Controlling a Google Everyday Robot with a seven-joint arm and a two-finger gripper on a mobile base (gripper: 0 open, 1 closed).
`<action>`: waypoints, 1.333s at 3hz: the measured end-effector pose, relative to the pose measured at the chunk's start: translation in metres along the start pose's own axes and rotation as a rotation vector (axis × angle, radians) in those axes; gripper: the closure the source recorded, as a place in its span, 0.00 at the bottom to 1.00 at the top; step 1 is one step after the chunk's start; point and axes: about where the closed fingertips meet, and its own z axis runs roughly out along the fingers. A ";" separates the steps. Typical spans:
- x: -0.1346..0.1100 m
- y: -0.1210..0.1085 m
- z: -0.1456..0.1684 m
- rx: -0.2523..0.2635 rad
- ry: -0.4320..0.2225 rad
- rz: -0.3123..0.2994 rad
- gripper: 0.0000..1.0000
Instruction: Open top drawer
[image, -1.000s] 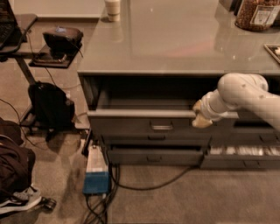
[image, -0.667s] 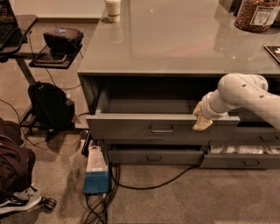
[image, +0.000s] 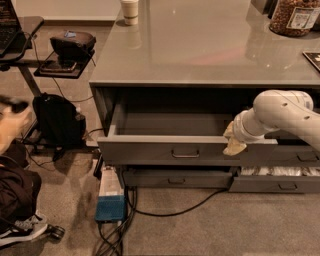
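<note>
Grey carpet floor, with wide grey table (image: 200, 55) across the upper part. Under its top, top drawer (image: 150, 149) at the centre, standing open toward 6 o'clock. Hand (image: 234, 142) at 3 o'clock, touching the upper edge of the drawer front, right of the small handle (image: 185, 153); clenched or released, impossible to tell. Black backpack (image: 59, 120) at 9 o'clock.

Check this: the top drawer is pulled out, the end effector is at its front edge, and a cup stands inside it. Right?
No. The camera view shows the cup standing on the countertop, not inside the top drawer. The rest holds: that drawer is pulled out, with the end effector at its front edge.
</note>
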 end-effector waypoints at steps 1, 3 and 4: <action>-0.001 0.004 0.000 -0.007 0.006 -0.020 1.00; -0.006 0.030 -0.020 0.017 -0.035 -0.053 1.00; -0.006 0.031 -0.020 0.017 -0.035 -0.053 1.00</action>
